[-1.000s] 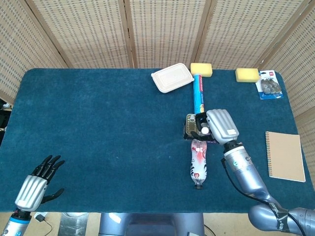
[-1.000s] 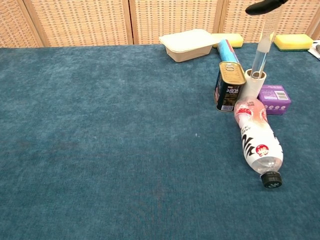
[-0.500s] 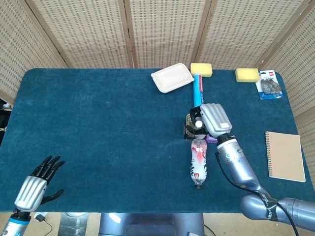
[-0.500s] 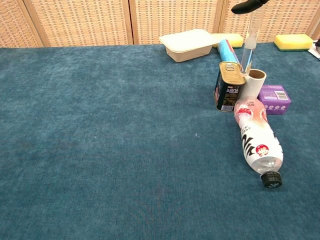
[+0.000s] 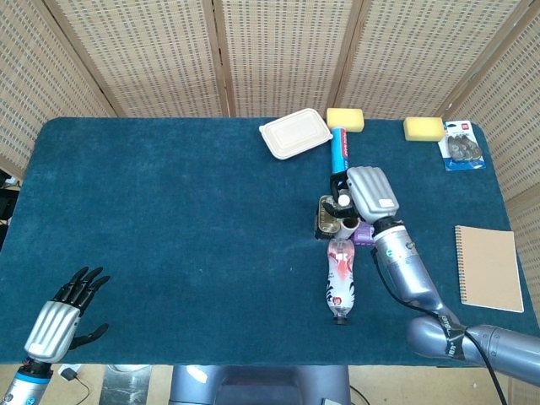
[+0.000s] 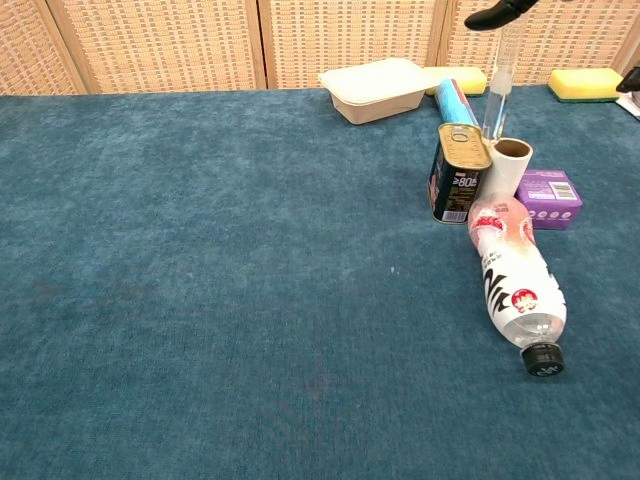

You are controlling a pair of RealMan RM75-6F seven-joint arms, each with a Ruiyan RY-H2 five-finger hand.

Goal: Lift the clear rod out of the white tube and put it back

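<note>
The white tube (image 6: 511,168) stands upright between a gold tin can (image 6: 459,172) and a purple box (image 6: 549,198). My right hand (image 5: 371,194) holds the clear rod (image 6: 498,88) upright by its top, with a dark fingertip (image 6: 500,12) showing at the chest view's upper edge. The rod hangs free of the tube, its lower end near rim height, just left of the opening and over the can's back edge. From above, the rod's top (image 5: 343,200) sits beside the hand, and the tube's mouth (image 5: 348,224) shows below it. My left hand (image 5: 63,316) rests open at the table's front left.
A plastic bottle (image 6: 515,285) lies on its side in front of the tube. At the back are a white lidded container (image 6: 376,88), a blue roll (image 6: 455,100) and two yellow sponges (image 6: 586,83). A notebook (image 5: 489,267) lies at the right.
The rod has moved away from over the tube's mouth and shifted left, towards the can. My right hand moved with it. The left hand has stayed still.
</note>
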